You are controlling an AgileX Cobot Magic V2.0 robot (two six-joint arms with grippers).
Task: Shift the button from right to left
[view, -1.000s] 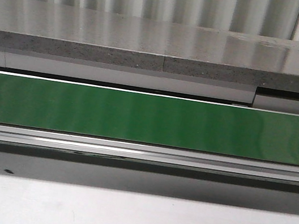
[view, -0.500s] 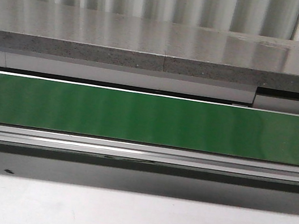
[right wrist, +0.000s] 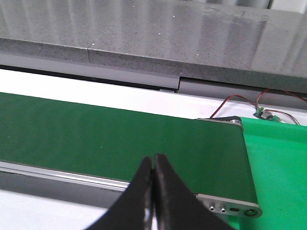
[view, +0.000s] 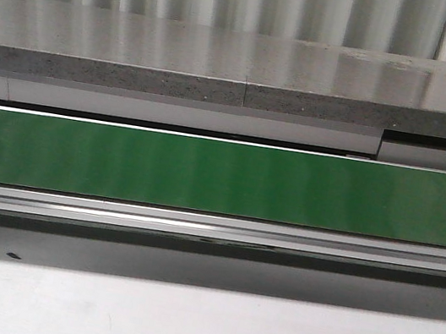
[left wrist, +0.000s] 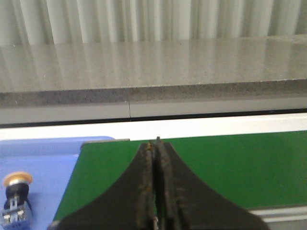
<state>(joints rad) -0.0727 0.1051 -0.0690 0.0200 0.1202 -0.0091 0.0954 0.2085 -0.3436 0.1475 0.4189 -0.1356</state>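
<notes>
Button (left wrist: 14, 201): upright on blue tray (left wrist: 48, 158), just beside green conveyor belt (left wrist: 230, 163); unseen in front view.
Handling: likely light, rigid; yellow cap rounded, slippery; better gripped across boxy contact block.
Left gripper (left wrist: 156, 143): fingers pressed together, empty.
Right gripper (right wrist: 153, 160): closed, empty, over belt.

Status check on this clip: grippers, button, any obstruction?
Left gripper shut, empty; right gripper shut, empty. Button upright on blue surface beside green belt. Belt bare, nothing obstructing.
</notes>
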